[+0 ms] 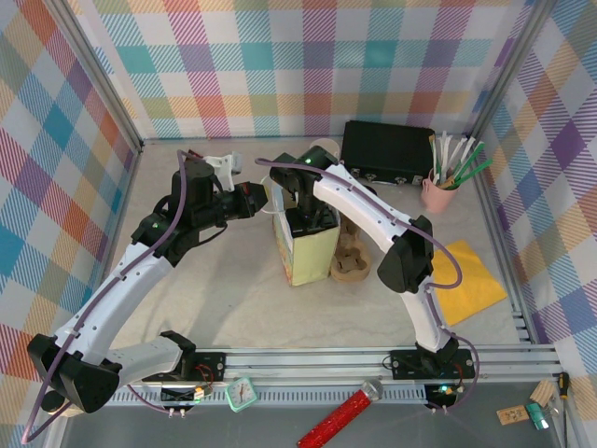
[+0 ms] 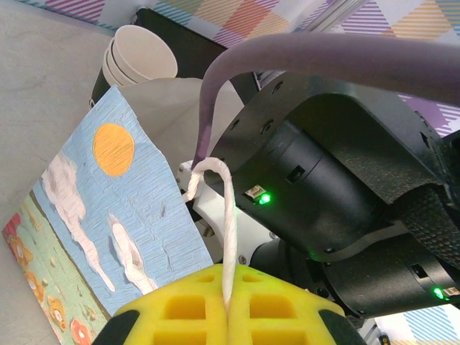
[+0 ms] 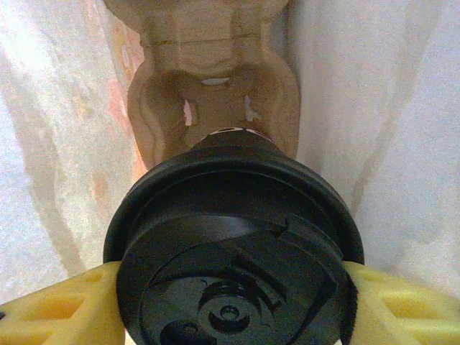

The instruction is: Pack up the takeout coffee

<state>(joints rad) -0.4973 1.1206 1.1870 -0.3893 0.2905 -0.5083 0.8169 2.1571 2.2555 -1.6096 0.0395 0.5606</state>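
Well, from above the paper bag (image 1: 305, 254) sits mid-frame. Looking inside, the right gripper (image 3: 233, 305) hugs the takeout coffee (image 3: 230, 237) above a cup tray (image 3: 215, 86). Left gripper (image 2: 228, 305) pinches the string handle (image 2: 228, 215) shut.

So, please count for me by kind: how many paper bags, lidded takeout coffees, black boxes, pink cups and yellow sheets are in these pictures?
paper bag: 1
takeout coffee: 1
black box: 1
pink cup: 1
yellow sheet: 1
Total: 5
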